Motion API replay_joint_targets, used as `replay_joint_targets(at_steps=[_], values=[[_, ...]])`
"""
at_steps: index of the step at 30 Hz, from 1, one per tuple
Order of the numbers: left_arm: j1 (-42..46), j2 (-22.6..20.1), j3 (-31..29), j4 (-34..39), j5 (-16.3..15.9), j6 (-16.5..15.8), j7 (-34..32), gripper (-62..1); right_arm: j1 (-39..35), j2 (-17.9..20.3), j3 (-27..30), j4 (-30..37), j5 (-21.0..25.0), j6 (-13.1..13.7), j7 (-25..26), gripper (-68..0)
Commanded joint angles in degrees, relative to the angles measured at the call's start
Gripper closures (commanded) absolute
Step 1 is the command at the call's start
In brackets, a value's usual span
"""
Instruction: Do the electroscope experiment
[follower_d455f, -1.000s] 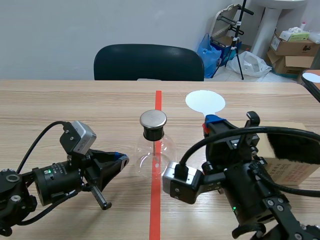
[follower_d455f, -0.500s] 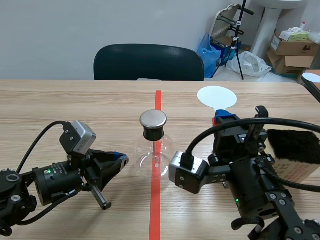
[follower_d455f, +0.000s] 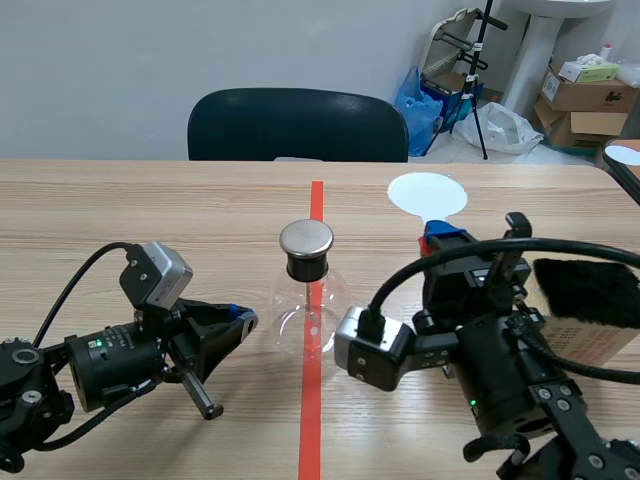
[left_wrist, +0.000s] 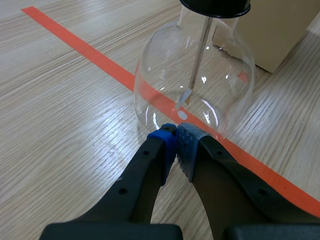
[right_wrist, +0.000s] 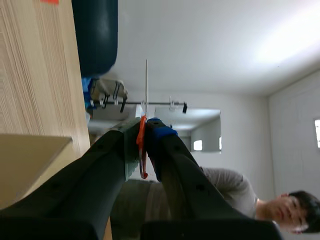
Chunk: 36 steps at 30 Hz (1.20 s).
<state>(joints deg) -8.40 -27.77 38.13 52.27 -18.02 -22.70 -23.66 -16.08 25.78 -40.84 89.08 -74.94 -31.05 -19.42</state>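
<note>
glass electroscope flask stands on the desk over the red tape line, left hand clenched empty just beside its base; right hand, clenched on the white disc wand, could swing low, clip the metal cap and topple it.

Findings: the left arm enters at 8 o'clock and lies low along the surface. The left pincer points toward 3 o'clock, its pads pressed together with nothing between them. The right arm enters at 5 o'clock with its wrist rolled sideways. The right pincer aims toward 12 o'clock, fingers clamped on the orange handle of a white disc paddle.
</note>
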Motion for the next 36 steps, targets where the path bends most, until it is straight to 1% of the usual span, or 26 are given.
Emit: replay_joint_targets(at_steps=[1,11,20,23,36], values=[[-0.1,0.4,-0.2,1.2,-0.6,-0.3,-0.8,-3.2,0.8,1.0,0.4,0.3,0.1,-0.6,1.3,-0.9],[-0.1,0.4,-0.2,1.2,-0.6,-0.3,-0.8,-3.2,0.9,1.4,0.4,0.3,0.2,-0.5,13.8,-0.9],[-0.1,0.4,-0.2,1.2,-0.6,-0.3,-0.3,-3.2,0.9,1.4,0.4,0.3,0.2,-0.5,22.8,-0.9],[-0.1,0.4,-0.2,1.2,-0.6,-0.3,-0.3,-3.2,0.9,1.4,0.4,0.3,0.2,-0.5,23.9,-0.9],[-0.2,0.2,-0.2,1.2,-0.6,-0.3,-0.4,-3.2,0.9,1.4,0.4,0.3,0.2,-0.4,23.9,-0.9]])
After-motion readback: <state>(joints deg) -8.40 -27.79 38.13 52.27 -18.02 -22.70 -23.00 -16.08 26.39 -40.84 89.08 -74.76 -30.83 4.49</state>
